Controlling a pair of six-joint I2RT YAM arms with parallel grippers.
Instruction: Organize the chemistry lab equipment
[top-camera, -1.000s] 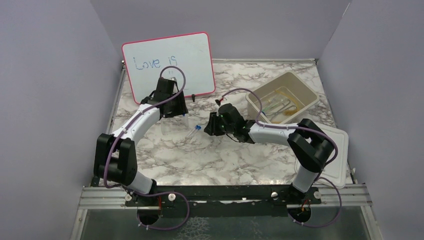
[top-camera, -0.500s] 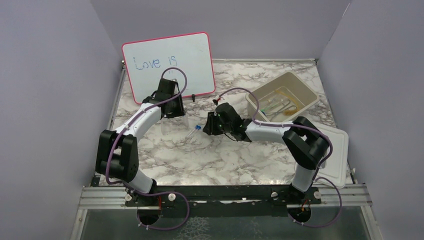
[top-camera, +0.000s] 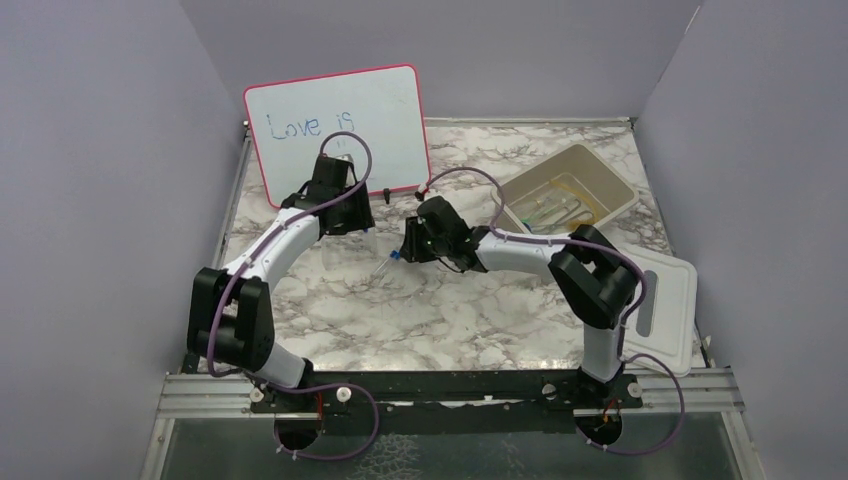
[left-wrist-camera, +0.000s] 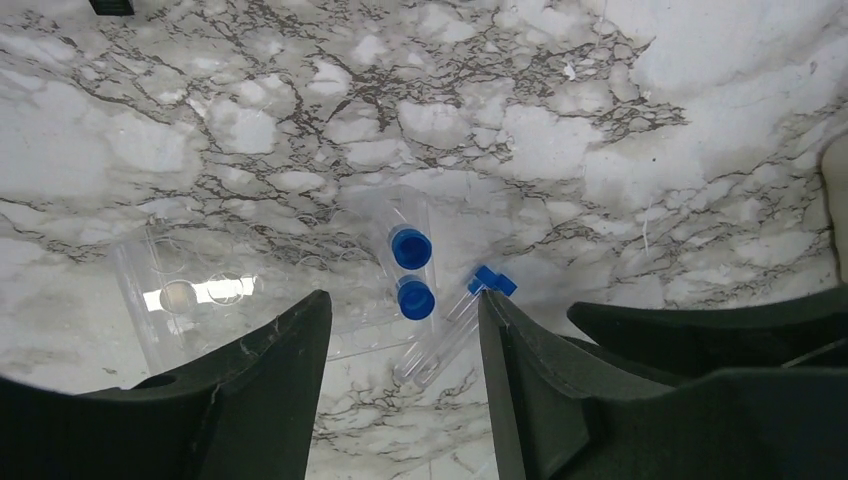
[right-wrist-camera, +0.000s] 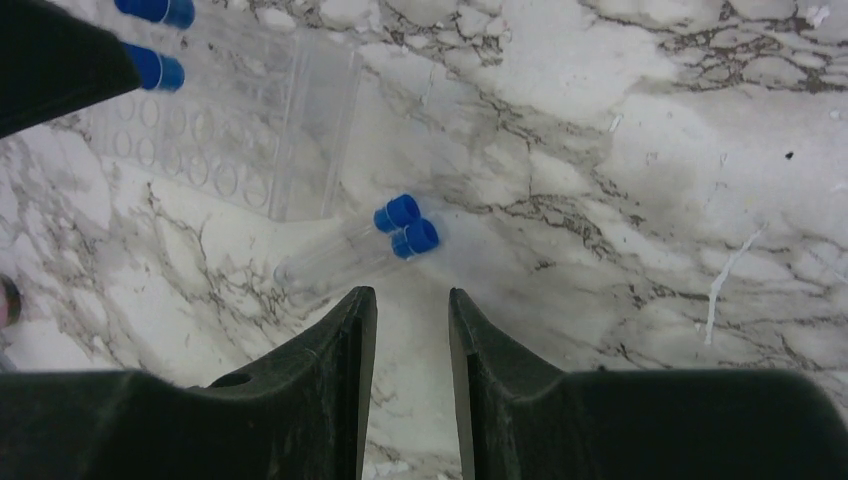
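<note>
Two loose clear tubes with blue caps (right-wrist-camera: 350, 250) lie side by side on the marble, also seen in the left wrist view (left-wrist-camera: 447, 338) and the top view (top-camera: 387, 263). Two more capped tubes (left-wrist-camera: 412, 272) stand in a clear rack (left-wrist-camera: 190, 300). My left gripper (left-wrist-camera: 402, 300) is open and empty, above the rack and the loose tubes. My right gripper (right-wrist-camera: 410, 295) is open by a narrow gap and empty, just short of the loose tubes' caps. In the top view the left gripper (top-camera: 347, 217) and the right gripper (top-camera: 408, 243) flank the tubes.
A beige tub (top-camera: 616, 186) at the back right holds amber hose and thin wire items. Its lid (top-camera: 660, 305) lies at the right edge. The pink-framed whiteboard (top-camera: 340, 125) leans at the back left, right behind the left arm. Purple walls enclose the table.
My right gripper has moved left, up to the loose tubes. The left arm has barely moved. The tubes have not moved.
</note>
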